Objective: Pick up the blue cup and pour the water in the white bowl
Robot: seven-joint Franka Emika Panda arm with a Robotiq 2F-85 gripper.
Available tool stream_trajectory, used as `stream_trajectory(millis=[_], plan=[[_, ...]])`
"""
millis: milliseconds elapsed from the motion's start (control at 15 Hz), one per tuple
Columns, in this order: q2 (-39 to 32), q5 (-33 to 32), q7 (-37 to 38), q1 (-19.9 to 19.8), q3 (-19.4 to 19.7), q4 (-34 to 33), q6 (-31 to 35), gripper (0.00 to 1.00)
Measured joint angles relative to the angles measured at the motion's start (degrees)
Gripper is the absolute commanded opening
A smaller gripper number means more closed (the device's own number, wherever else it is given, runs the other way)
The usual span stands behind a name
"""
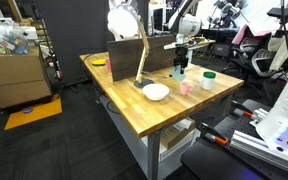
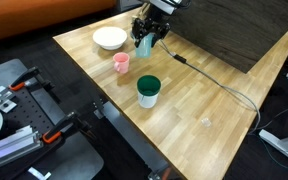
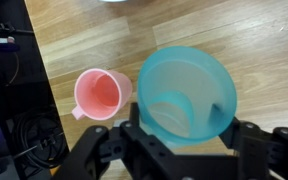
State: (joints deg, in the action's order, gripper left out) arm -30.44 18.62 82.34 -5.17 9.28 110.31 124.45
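Teal-blue plastic, the blue cup [image 3: 184,95] is held tilted between the fingers of the gripper [image 3: 189,135], which are closed against its sides above the wooden table [image 2: 204,110]. The pink cup [image 3: 99,95] is just beside it, and the white bowl [image 2: 109,38] lies near, apart from both.

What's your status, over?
Hand shut on blue cup. White bowl off to the side, cup not over it. Pink cup close alongside.

Tilted blue cup [image 3: 184,95]; white bowl [image 2: 109,46] nearby
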Motion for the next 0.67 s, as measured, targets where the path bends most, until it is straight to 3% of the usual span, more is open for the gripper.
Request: stream_trajectory(millis=[333, 667], plan=[[-2.5, 2.0, -0.3, -0.6, -0.1, -2.5, 0.0, 0.48], [-8.3, 10.3, -7.3, -5.2, -2.3, -8.5, -0.1, 0.48]])
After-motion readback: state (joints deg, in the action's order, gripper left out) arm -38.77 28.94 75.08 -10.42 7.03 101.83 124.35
